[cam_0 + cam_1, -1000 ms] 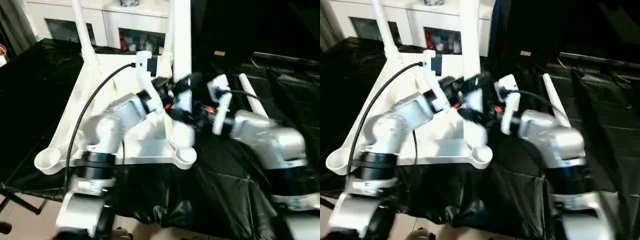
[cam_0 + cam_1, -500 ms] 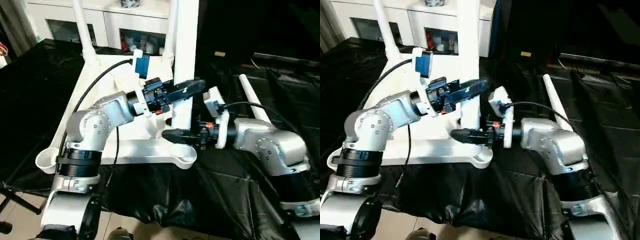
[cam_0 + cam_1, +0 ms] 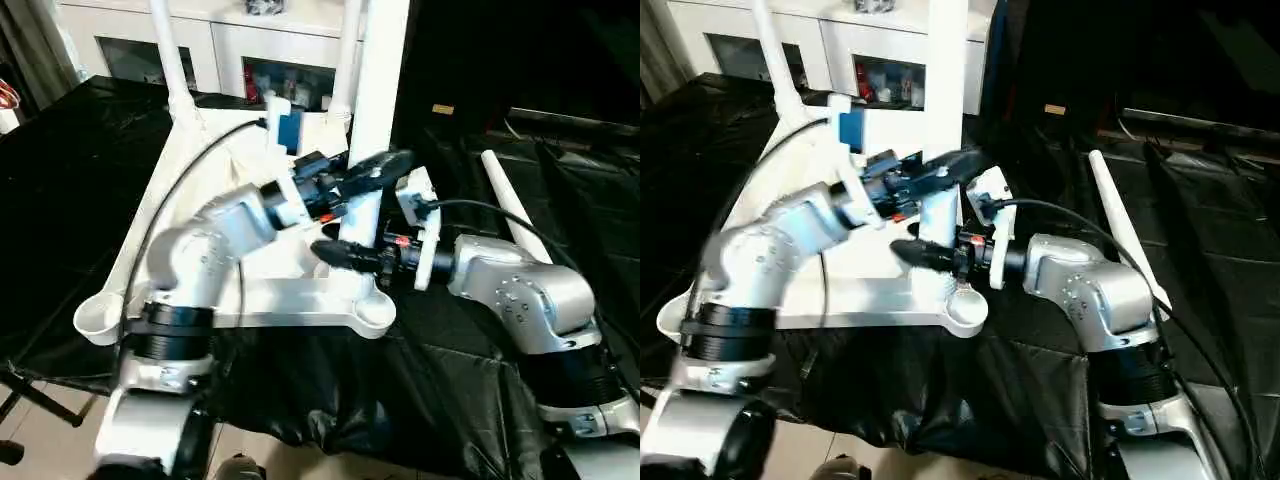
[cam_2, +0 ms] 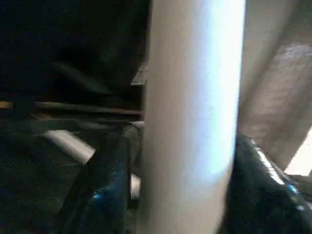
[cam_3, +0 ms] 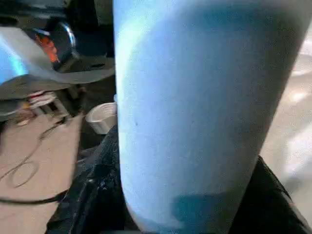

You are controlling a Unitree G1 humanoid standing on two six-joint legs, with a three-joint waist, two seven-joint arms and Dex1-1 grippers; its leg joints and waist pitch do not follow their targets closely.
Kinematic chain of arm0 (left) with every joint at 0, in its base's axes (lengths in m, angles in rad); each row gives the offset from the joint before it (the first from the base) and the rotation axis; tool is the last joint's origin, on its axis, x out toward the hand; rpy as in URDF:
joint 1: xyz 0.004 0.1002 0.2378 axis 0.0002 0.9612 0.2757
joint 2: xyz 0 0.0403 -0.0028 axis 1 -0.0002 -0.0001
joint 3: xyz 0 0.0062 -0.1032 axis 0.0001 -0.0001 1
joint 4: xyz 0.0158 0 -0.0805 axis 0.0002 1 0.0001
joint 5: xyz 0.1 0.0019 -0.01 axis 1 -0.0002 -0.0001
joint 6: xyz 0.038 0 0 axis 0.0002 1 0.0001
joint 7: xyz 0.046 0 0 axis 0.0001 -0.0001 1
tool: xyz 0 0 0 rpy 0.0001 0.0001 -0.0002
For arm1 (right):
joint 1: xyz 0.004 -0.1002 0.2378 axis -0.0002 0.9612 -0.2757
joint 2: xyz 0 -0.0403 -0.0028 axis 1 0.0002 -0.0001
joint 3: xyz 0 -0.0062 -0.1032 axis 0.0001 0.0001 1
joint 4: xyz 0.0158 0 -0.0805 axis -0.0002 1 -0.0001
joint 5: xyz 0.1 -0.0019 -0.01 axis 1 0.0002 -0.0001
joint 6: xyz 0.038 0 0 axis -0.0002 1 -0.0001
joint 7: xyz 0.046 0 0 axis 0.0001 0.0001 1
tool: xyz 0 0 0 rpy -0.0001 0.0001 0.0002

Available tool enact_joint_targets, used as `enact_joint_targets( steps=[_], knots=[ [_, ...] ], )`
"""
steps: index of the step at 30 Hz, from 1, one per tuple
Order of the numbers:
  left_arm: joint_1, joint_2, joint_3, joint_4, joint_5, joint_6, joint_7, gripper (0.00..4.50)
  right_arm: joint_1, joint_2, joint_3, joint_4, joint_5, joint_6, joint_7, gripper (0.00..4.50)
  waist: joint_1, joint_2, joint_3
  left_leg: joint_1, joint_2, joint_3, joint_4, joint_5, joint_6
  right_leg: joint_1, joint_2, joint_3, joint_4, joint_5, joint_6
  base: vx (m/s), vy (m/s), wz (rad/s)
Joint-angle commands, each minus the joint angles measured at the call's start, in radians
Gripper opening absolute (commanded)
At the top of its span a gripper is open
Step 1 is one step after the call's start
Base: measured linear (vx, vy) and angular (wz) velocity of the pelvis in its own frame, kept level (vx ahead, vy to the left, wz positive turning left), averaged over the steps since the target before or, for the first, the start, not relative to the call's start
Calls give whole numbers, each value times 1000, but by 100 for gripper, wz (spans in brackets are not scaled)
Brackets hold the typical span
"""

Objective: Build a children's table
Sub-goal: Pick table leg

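Note:
The white children's table top (image 3: 200,190) lies upside down on the black-covered work table. Two legs (image 3: 165,50) stand in its far corner sockets. A third white leg (image 3: 385,70) stands upright over the near right corner socket (image 3: 372,316); whether it is seated I cannot tell. My left gripper (image 3: 378,168) is shut on this leg partway up, its fingers (image 4: 105,185) pressing both sides of the leg (image 4: 192,122). My right gripper (image 3: 335,252) is shut on the same leg (image 5: 204,112) just above the socket. The fourth leg (image 3: 510,205) lies loose on the right.
The near left corner socket (image 3: 97,322) holds no leg and lies back from the work table's front edge. A white cabinet (image 3: 250,40) with glass doors stands behind. Crumpled black cloth (image 3: 450,380) covers the work table around my right arm.
My right gripper has slid a little to the left along the leg's base. My left forearm has turned, still holding the leg higher up.

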Motion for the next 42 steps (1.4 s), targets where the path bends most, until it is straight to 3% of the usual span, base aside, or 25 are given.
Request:
enact_joint_targets(
  steps=[1,3,5,10,18,20,23,30,33,34,36,42],
  knots=[
    [-8,-1,-53,20,147,-77,135,304,-3,20,-32,-4,-25,-7,-71,198,-1,-10,-82,1,12,0,-66,-87,-10,71,-58,44,-75,-174,-120,0,0,0],
    [-11,-9,-76,43,219,-126,210,304,-11,41,-38,-6,-43,-17,-126,198,-2,-3,-82,1,13,-2,-66,-85,-16,68,-57,45,-77,-179,-102,0,0,0],
    [-16,-16,-73,53,232,-145,232,284,-15,49,-41,-8,-44,-17,-142,198,-2,-4,-84,2,11,-1,-65,-86,-22,69,-56,45,-77,-177,-95,0,0,0],
    [-27,-64,-30,52,193,-155,262,244,-14,72,-38,-28,-54,-20,-190,197,-2,-3,-86,0,10,0,-63,-77,-17,70,-56,44,-68,-106,-139,0,0,0],
    [-19,-85,-7,26,131,-146,236,201,-26,78,-26,-9,-92,-57,-218,197,-3,3,-83,4,11,1,-64,-116,-19,67,-56,45,-75,-145,-142,0,0,0],
    [-25,-89,-6,28,123,-147,224,196,-30,75,-31,-1,-87,-52,-219,253,-5,6,-83,3,10,0,-65,-117,-20,68,-55,45,-74,-143,-139,0,0,0],
    [-36,-90,-12,34,115,-155,207,194,-37,49,-53,7,-67,-26,-194,273,-4,9,-84,5,10,-1,-64,-118,-21,68,-54,45,-74,-132,-142,0,0,0],
    [-38,-73,-30,23,102,-144,158,192,-41,-40,-37,9,-56,3,-96,313,-1,6,-85,3,9,0,-62,-105,-8,73,-54,44,-70,-93,-157,0,0,0],
    [-32,-47,-51,8,94,-132,100,191,-50,-91,-28,14,-16,38,-2,315,1,-7,-85,2,9,1,-61,-99,6,76,-54,44,-70,-102,-161,0,0,0],
    [-32,-43,-53,6,93,-130,92,191,-52,-97,-25,15,-13,40,9,315,2,-2,-84,3,11,0,-61,-99,10,74,-55,44,-69,-111,-164,0,0,0],
    [-30,-15,-64,-7,82,-115,43,191,-61,-134,9,17,-19,34,67,315,1,-4,-84,2,11,1,-60,-99,12,73,-56,44,-70,-121,-164,0,0,0],
    [-30,21,-83,-26,65,-83,-29,191,-83,-149,25,39,-14,30,117,315,1,-6,-84,3,13,2,-59,-90,14,69,-57,44,-68,-133,-177,0,0,0]
  ],
)
